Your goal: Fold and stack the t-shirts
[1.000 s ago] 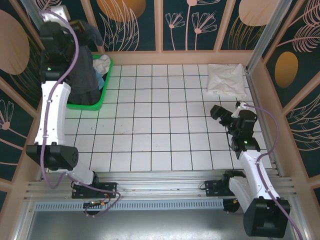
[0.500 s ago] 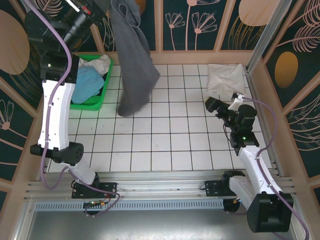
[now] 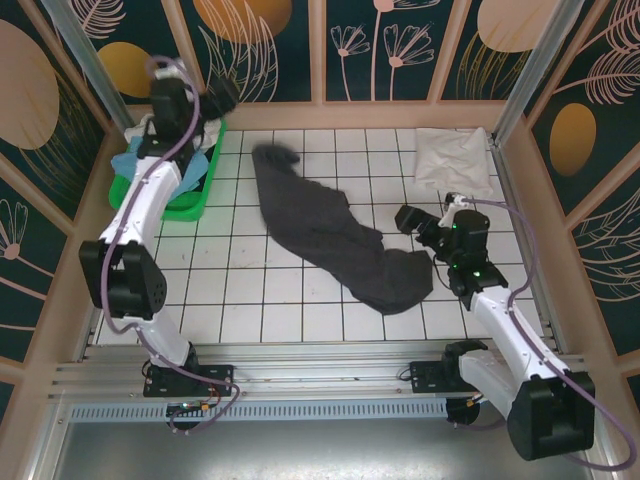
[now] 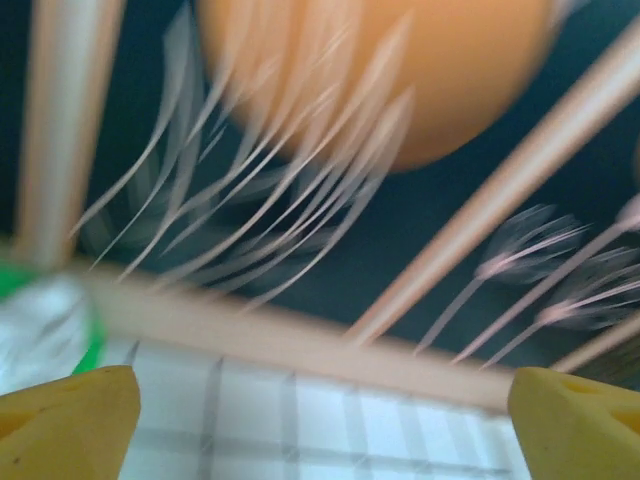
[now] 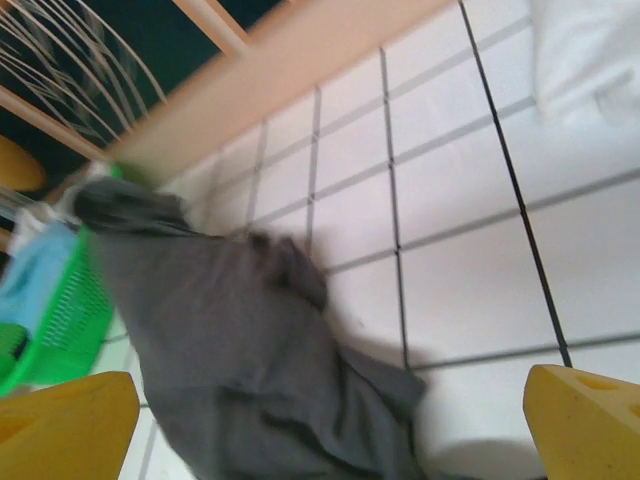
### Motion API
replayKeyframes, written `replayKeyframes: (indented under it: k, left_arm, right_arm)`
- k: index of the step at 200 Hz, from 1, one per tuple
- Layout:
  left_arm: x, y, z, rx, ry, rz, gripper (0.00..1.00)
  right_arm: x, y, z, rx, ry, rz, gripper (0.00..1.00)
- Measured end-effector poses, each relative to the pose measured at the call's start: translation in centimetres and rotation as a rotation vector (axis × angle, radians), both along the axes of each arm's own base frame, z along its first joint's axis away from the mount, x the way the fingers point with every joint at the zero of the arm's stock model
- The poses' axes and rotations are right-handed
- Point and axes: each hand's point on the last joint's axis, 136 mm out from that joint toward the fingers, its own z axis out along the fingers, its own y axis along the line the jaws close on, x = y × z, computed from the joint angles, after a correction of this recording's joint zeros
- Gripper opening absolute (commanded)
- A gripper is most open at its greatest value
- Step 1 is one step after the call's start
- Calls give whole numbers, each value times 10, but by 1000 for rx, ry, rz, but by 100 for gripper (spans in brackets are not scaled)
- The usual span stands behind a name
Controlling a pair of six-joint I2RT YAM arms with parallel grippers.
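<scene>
Dark shirt (image 3: pixel 325 240) now dropped, bunched, on table (image 3: pixel 300 320); left claw (image 4: pixel 320 425) and right claw (image 3: pixel 412 224) gape empty; a grab may pinch doubled layers.

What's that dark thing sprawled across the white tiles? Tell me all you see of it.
It is a dark charcoal t-shirt of soft, matte cloth, unfolded and rumpled into a long wrinkled strip. It lies flat on the white tiled table, running diagonally from the far left, near the green basket, toward the near right. Only the table touches it; nothing grips it.
</scene>
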Motion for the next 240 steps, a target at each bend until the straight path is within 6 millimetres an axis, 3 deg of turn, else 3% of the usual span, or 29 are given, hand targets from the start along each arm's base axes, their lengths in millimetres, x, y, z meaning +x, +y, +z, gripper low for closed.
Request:
replayKeyframes:
  k: [10, 24, 33, 44, 65, 80, 113, 131, 144, 156, 171, 180, 195, 216, 230, 240]
  left_arm:
    - [-11, 1, -70, 24, 149, 10, 96]
    - [-42, -10, -150, 71, 323, -5, 96]
    - [-63, -25, -187, 104, 408, -38, 95]
    - [-88, -51, -216, 139, 477, -104, 94]
    - [-115, -99, -234, 181, 505, -220, 92]
    - [-123, -122, -238, 193, 497, -276, 91]
    - [-129, -144, -247, 195, 493, -329, 87]
    - [-132, -144, -248, 195, 484, -330, 88]
    - [-135, -139, -245, 202, 476, -316, 89]
    - [-138, -133, -235, 210, 455, -295, 89]
    - [-137, -126, -213, 221, 403, -262, 90]
    - [-135, -121, -195, 225, 360, -238, 90]
    - [-134, -114, -170, 227, 302, -200, 91]
    - [-137, -101, -142, 229, 235, -139, 93]
    - [-141, -91, -130, 226, 203, -99, 93]
    - [-146, -83, -125, 223, 186, -74, 93]
  right_arm:
    - [-2, 4, -18, -31, 57, 4, 99]
    - [-5, 10, -44, -79, 138, 14, 99]
    - [-7, 15, -62, -108, 193, 27, 98]
    - [-8, 19, -85, -141, 259, 38, 97]
    - [-14, 21, -130, -200, 386, 63, 86]
    - [-17, 24, -145, -204, 430, 89, 75]
    - [-16, 38, -152, -201, 442, 150, 18]
    - [-12, 45, -144, -209, 421, 167, 0]
    - [-7, 44, -133, -223, 404, 156, 0]
    - [2, 38, -113, -256, 378, 128, 0]
    - [26, 29, -61, -305, 279, 72, 0]
    - [43, 24, -14, -324, 185, 28, 0]
    - [65, 21, 84, -315, -19, -29, 0]
    - [66, 25, 211, -279, -279, -74, 0]
    - [56, 43, 272, -256, -410, -60, 0]
    - [51, 62, 298, -249, -468, -34, 0]
